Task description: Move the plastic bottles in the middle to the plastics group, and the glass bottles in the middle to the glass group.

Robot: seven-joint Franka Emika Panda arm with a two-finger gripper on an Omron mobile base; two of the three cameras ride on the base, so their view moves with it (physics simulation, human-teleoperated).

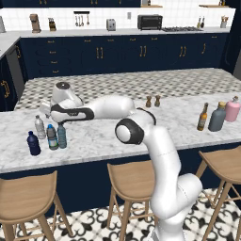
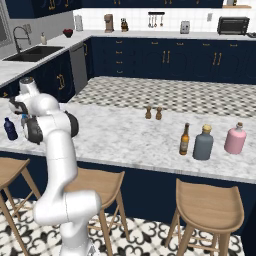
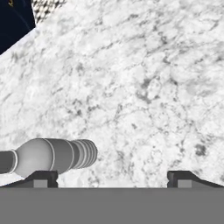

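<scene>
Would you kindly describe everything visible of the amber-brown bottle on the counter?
The amber-brown bottle is slender, with a long thin neck, a small cap and a pale label around its body; it looks like glass. It stands upright on the white marble counter, at the near end of a row, just beside the stout grey-teal bottle. Whether they touch is unclear. Nothing grips it.

Your gripper [image 3: 111,177] hangs wide open over bare marble counter [image 1: 108,136] — nothing between the tips. The pale clear bottle [image 3: 48,155] crowds the left fingertip. The navy bottle [image 1: 33,143], labelled bottle [image 1: 52,137] and teal bottle [image 1: 61,135] stand tightly bunched just beside it — little room between them.
</scene>
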